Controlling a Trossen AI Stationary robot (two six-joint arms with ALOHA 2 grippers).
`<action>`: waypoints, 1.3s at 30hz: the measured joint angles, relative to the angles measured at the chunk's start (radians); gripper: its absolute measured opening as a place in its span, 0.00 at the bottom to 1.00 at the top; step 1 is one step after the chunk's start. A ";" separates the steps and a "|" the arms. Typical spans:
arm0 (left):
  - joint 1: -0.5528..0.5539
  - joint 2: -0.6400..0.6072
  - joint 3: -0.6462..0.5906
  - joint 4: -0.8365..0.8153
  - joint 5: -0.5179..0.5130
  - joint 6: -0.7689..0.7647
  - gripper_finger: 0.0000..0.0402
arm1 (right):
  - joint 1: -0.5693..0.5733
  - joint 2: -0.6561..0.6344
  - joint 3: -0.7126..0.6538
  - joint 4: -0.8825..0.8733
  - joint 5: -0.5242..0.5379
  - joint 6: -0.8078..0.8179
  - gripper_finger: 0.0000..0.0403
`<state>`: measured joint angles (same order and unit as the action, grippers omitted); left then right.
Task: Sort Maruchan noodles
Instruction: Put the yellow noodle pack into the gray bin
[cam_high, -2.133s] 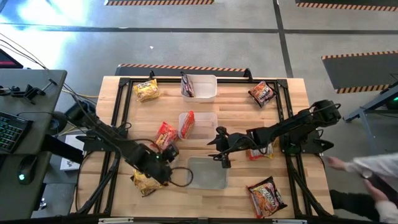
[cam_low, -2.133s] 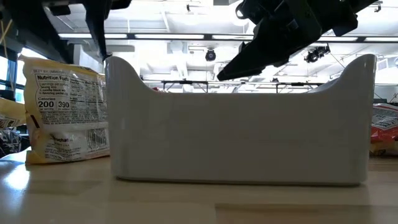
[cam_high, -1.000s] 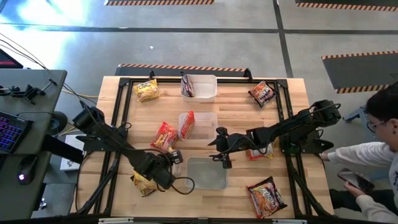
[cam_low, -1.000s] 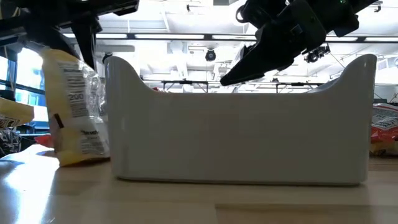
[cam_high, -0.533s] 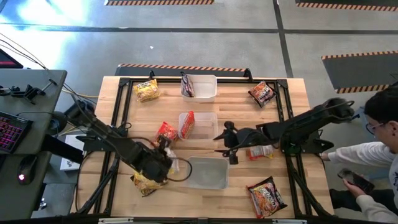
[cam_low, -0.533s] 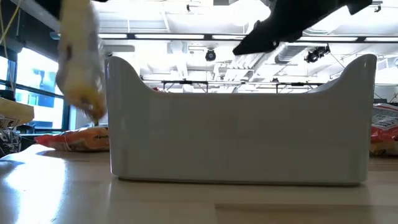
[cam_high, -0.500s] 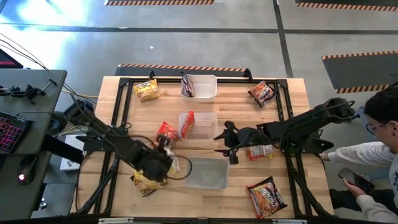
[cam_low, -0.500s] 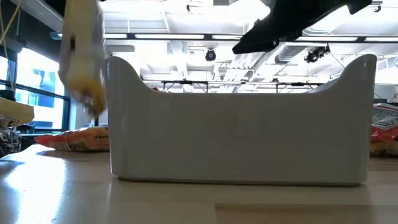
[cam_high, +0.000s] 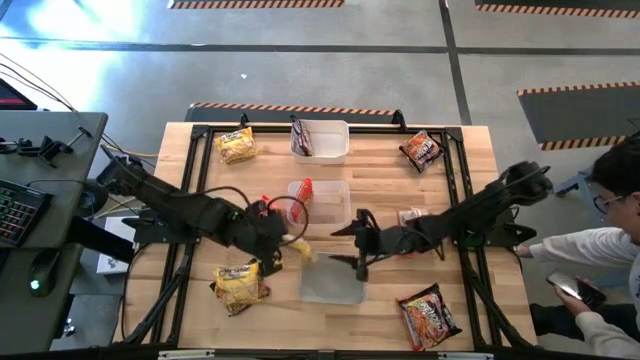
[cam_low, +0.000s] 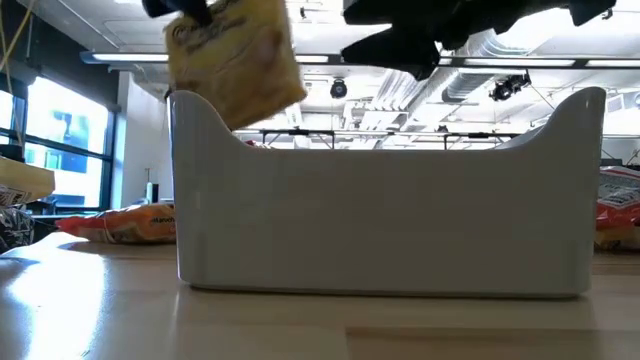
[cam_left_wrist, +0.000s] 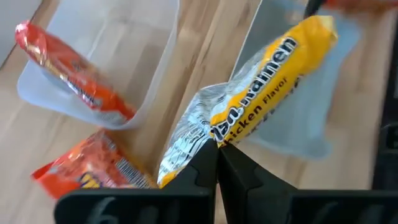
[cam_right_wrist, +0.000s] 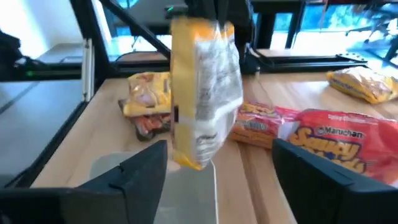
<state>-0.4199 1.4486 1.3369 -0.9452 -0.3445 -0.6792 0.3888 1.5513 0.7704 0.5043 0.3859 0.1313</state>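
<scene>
Sorting's barely begun — your left gripper (cam_high: 283, 243), clamped on a yellow packet (cam_high: 301, 249), holds it above the empty near tub (cam_high: 332, 285); right gripper (cam_high: 361, 250) gapes beside — several packets lie loose on the table (cam_high: 380, 165).

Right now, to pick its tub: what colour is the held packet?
Yellow packet, clearest in the left wrist view.

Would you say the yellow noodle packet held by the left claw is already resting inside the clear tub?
No, the low view shows the yellow packet hanging from the left claw above the tub's rim.
</scene>
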 joint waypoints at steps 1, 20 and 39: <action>0.005 -0.009 0.000 0.012 -0.003 -0.002 0.00 | 0.007 0.020 -0.001 0.034 0.010 0.000 0.69; 0.026 -0.053 0.000 0.157 -0.071 0.028 0.00 | -0.059 0.169 0.001 0.459 0.013 0.037 0.71; 0.049 -0.053 0.000 0.267 -0.088 0.101 0.00 | -0.110 0.169 0.001 0.494 -0.101 0.010 0.64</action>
<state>-0.3706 1.3956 1.3369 -0.6783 -0.4322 -0.5785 0.2790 1.7203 0.7715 0.9984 0.2848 0.1414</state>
